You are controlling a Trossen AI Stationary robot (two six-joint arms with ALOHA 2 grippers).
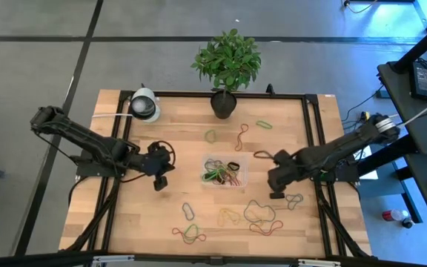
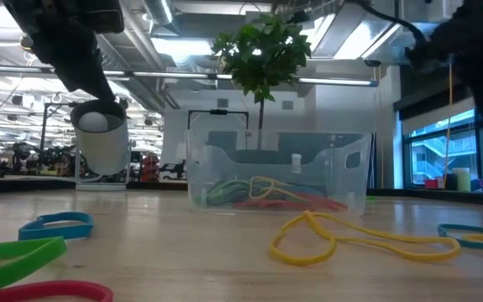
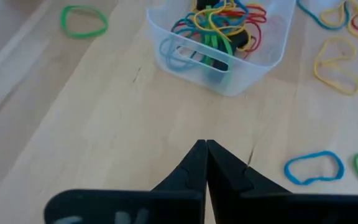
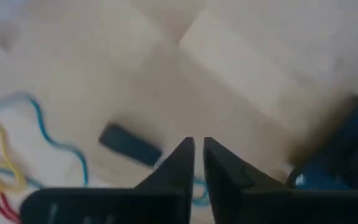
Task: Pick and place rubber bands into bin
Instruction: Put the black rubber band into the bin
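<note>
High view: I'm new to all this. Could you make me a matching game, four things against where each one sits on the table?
1. bin
2. plant pot
3. left gripper
4. right gripper

A. far edge of the table
B. right of the bin, near loose rubber bands
C. table's middle, holding a tangle of bands
D. left of the bin, over bare wood

Pairs: 1-C, 2-A, 3-D, 4-B

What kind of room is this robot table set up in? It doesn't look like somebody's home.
Probably a robotics lab or workshop. The wooden table stands on a bare grey floor, exposed ceiling pipes and strip lights run overhead, and a desk with cables and equipment sits beside it.
</note>
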